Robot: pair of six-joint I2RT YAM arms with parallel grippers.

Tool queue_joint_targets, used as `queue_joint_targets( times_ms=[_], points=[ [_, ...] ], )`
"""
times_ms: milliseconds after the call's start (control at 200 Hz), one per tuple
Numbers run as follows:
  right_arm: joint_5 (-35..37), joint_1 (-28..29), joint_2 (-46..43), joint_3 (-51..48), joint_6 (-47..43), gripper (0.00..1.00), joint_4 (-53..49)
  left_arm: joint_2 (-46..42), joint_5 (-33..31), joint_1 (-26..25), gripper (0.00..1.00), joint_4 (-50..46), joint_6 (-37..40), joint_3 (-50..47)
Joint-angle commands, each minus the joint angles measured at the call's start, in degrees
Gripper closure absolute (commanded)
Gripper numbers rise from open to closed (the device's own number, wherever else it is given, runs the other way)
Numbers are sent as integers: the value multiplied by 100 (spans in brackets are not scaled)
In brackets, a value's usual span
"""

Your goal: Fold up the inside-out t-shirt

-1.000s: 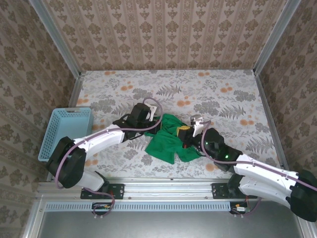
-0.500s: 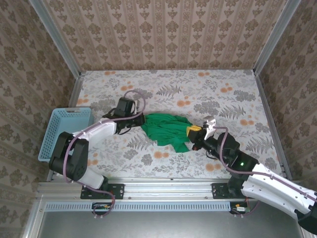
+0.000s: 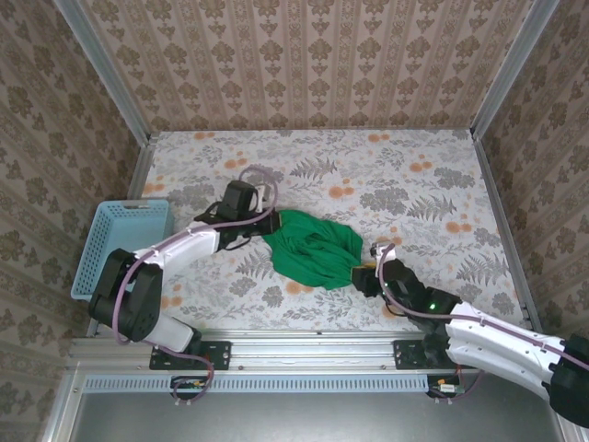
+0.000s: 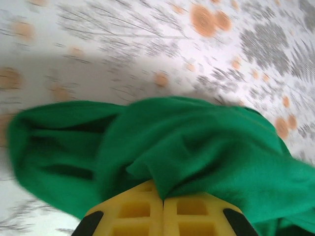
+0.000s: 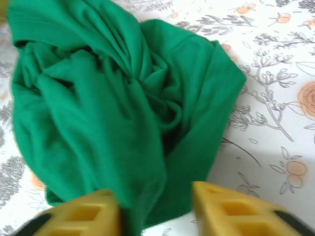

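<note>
Since the earlier frame we see the right gripper (image 3: 362, 275) drop nearer and release, jaws apart astride the near-right edge of the bunched green t-shirt (image 3: 313, 250) at mid-table (image 3: 414, 184), while the left gripper (image 3: 268, 224) clenches its far-left edge.

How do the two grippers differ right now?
The left gripper is shut, pinching the t-shirt; the right gripper stands open, cloth loose between its fingers. The left one is at the shirt's left edge, the right one at its right. Both have yellow fingers.
</note>
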Motion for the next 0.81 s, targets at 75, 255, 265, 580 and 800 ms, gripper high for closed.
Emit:
queue_joint_targets(
  times_ms=[75,255,265,580,800],
  points=[
    [302,-43,259,1327,-312,33,-983,-455,-55,-461,100,119,268,90],
    [-54,-98,1650,2540,-510,30,-1552,-742,-132,-574,100,150,221,-62],
    [-72,-102,1741,2593,-515,30,-1579,-751,-140,-572,100,146,218,-58],
    [39,-105,3674,3495,-752,39,-1565,-831,-181,-574,100,-1,245,-3],
    [-147,-74,4453,3853,-875,68,-1566,-796,-299,-513,100,-122,218,76]
  ],
)
